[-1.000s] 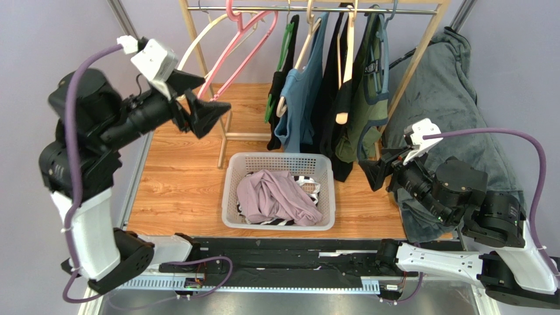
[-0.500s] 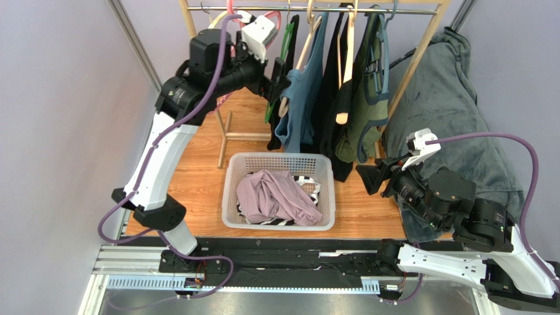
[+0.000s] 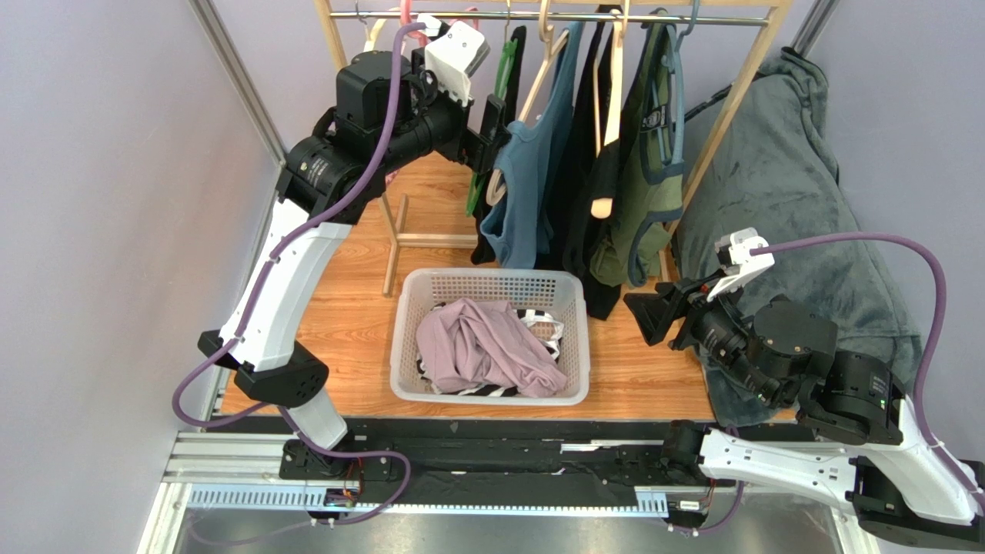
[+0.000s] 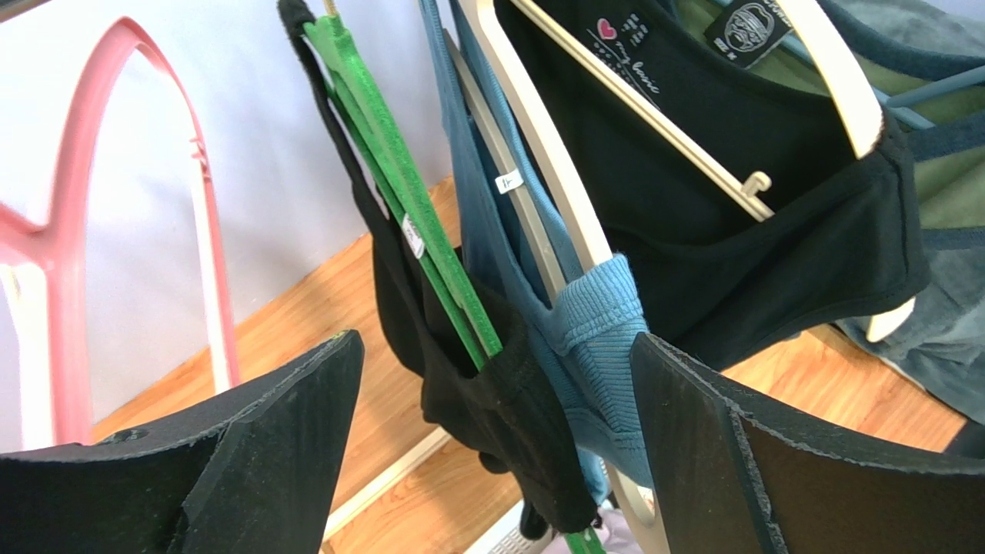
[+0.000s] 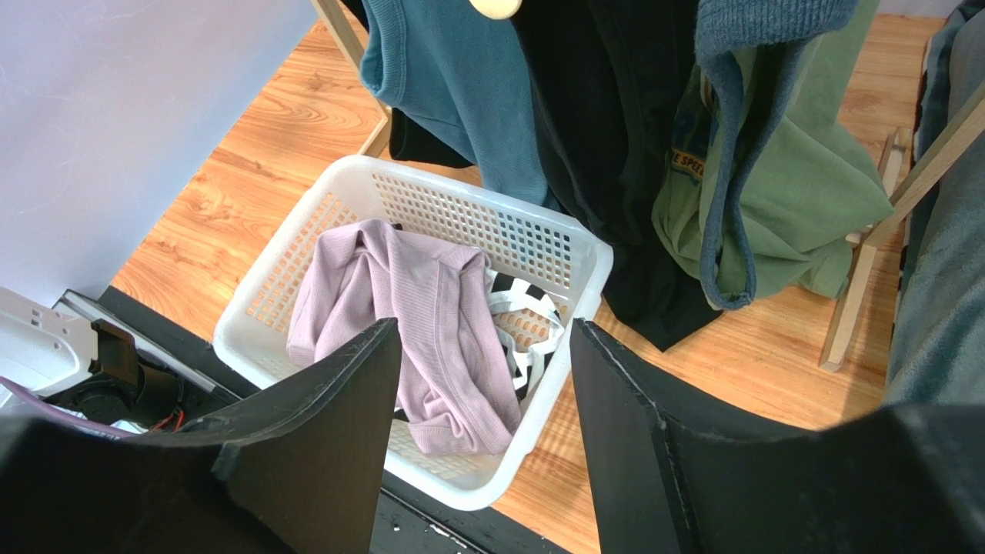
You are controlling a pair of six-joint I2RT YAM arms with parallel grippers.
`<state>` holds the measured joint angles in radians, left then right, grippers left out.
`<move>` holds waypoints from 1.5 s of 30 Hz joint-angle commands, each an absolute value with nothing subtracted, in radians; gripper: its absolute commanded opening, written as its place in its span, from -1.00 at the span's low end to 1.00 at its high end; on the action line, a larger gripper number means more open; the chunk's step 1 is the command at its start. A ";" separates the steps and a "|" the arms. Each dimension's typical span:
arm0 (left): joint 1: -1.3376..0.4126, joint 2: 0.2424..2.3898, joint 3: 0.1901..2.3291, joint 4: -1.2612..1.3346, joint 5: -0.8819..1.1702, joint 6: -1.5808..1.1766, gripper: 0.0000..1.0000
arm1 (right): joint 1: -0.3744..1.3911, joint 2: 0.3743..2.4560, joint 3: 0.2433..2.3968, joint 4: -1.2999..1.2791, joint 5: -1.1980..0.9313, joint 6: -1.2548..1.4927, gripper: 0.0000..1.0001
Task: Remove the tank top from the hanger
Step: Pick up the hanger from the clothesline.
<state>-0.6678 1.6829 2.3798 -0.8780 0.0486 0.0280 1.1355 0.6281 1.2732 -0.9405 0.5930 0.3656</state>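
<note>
Barely begun: black tank top (image 4: 463,381) still on green hanger (image 4: 393,196). L claw (image 4: 495,339) released, just beside it. R claw (image 5: 483,329) released, empty, near tabletop's (image 3: 335,312) right edge.

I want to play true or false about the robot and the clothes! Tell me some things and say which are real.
1. The left gripper is open, facing the green hanger. True.
2. The basket is empty. False: a lilac garment lies in it.
3. The right gripper holds a shirt. False: it is open and holds nothing.
4. The pink hanger has no clothes on it. True.
</note>
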 commanded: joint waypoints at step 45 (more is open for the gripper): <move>-0.680 1.637 2.316 -0.853 -0.121 0.046 0.61 | 1.132 0.603 1.270 -0.959 0.560 0.451 0.18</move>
